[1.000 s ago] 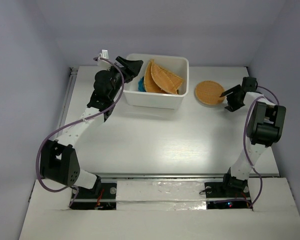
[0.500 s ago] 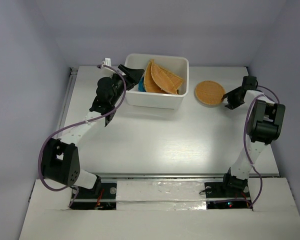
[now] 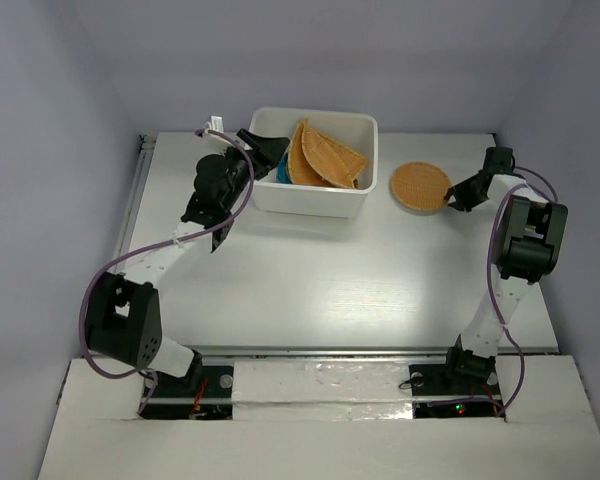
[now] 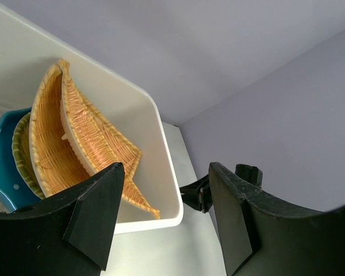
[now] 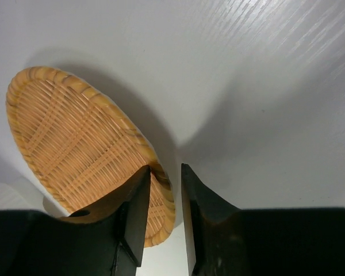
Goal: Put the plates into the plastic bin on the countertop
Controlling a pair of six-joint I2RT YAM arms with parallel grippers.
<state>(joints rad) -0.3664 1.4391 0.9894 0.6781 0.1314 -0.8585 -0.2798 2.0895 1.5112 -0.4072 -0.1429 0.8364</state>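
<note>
The white plastic bin [image 3: 355, 205] stands at the back of the countertop [image 3: 310, 270]. It holds several wicker plates [image 3: 325, 158] leaning on edge and the teal plate [image 3: 282, 170] at its left end. In the left wrist view the wicker plates [image 4: 86, 138] and the teal plate [image 4: 0, 167] lean inside the bin [image 4: 161, 149]. My left gripper [image 3: 265, 150] [image 4: 165, 172] is open and empty at the bin's left end. A round wicker plate [image 3: 418, 185] [image 5: 75, 138] lies right of the bin. My right gripper [image 3: 448, 198] [image 5: 165, 168] is closing on its right rim.
A metal rail [image 3: 138, 200] runs along the left edge of the countertop. Grey walls enclose the back and both sides. The right arm's wrist [image 4: 218, 187] shows past the bin's far corner in the left wrist view.
My left gripper came down a little at the bin's left end. My right gripper's jaws narrowed around the round plate's right rim.
</note>
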